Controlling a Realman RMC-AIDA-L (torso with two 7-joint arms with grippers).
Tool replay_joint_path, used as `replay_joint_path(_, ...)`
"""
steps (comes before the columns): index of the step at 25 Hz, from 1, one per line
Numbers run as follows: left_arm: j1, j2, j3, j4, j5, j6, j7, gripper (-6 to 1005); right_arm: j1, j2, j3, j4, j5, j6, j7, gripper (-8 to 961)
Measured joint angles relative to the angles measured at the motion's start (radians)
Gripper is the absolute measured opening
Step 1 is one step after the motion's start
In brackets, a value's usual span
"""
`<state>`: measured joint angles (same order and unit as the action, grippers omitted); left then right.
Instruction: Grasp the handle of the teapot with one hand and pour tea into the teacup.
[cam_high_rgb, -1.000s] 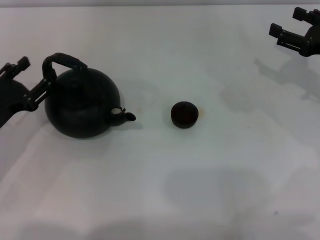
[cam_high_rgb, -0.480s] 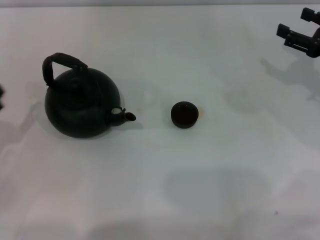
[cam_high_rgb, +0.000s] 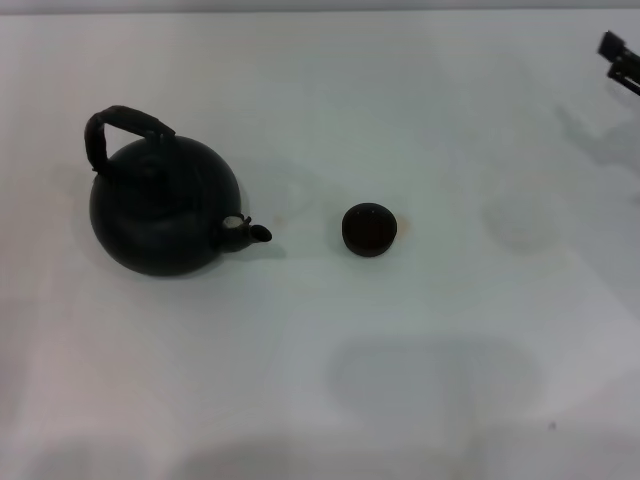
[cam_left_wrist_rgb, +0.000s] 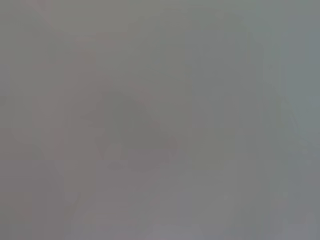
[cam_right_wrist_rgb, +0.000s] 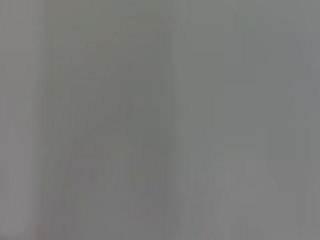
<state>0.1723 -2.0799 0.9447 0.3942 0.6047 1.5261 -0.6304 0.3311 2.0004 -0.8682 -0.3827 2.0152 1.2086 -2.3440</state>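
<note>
The black round-bellied teapot (cam_high_rgb: 165, 205) stands upright on the white table at the left of the head view, its short spout (cam_high_rgb: 250, 232) pointing right toward the teacup. Its dark arched handle (cam_high_rgb: 118, 128) rises over the top, with nothing holding it. The small dark teacup (cam_high_rgb: 369, 229) sits a little to the right of the spout, apart from it. Only a tip of my right gripper (cam_high_rgb: 622, 60) shows at the far right edge, well away from both. My left gripper is out of view. Both wrist views show only plain grey.
The white table (cam_high_rgb: 400, 380) spreads all around the pot and cup, with soft shadows on it in front of the cup and at the far right.
My left gripper, beside the teapot's handle a second ago, has drawn off past the left edge and out of view. My right gripper has pulled back to the right edge. Teapot and cup have not moved.
</note>
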Motion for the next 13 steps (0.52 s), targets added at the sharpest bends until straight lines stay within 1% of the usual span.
replay_joint_path(4,0.01,0.001,-0.005,-0.028,-0.04,0.016,0.001,819,0.012,0.003,0.0,0.181,0.198,0.058,-0.206,876)
replay_joint_path(6,0.008,0.001,-0.008,-0.038,-0.045,0.02,0.003,819,0.017,0.005,0.0,0.246,0.254,0.079,-0.272,876)
replay_joint_path(9,-0.005,0.001,-0.011,-0.058,-0.047,0.025,0.005,819,0.018,0.007,0.006,0.301,0.283,0.094,-0.341,876)
replay_joint_path(12,-0.037,-0.002,-0.011,-0.1,-0.061,0.029,0.006,819,0.017,0.007,0.033,0.34,0.285,0.098,-0.395,876)
replay_joint_path(13,-0.037,-0.002,-0.011,-0.1,-0.061,0.029,0.006,819,0.016,0.007,0.042,0.353,0.284,0.105,-0.421,876)
